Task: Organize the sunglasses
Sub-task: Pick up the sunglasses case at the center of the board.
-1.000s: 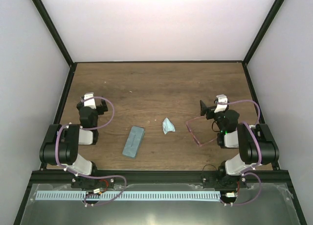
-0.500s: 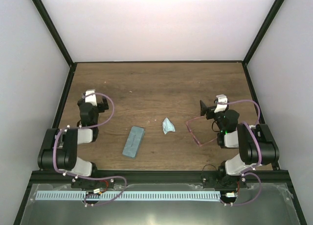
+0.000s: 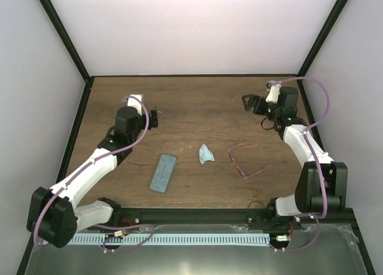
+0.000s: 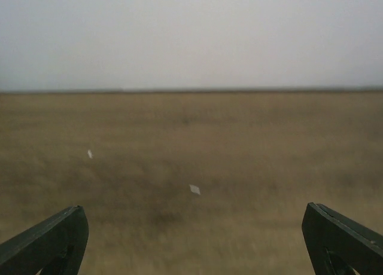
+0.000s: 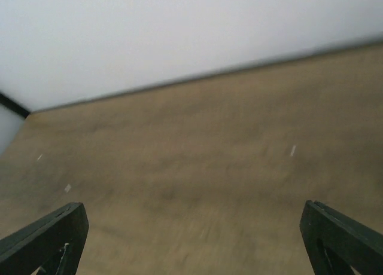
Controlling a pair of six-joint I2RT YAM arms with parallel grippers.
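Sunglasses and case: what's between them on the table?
The light-blue cloth lies between the case and the sunglasses, touching neither. The top external view shows it.

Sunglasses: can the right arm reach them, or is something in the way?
Probably yes. The sunglasses lie on the bare table, apart from the cloth and the case, with nothing on top. The right pincer is open, farther back, and nothing stands between them.

The sunglasses (image 3: pixel 236 163) are a thin, pink-purple translucent pair with slender wire-like arms. They lie flat on the wooden table (image 3: pixel 191 101), right of centre toward the near edge, with their arms apparently spread open.
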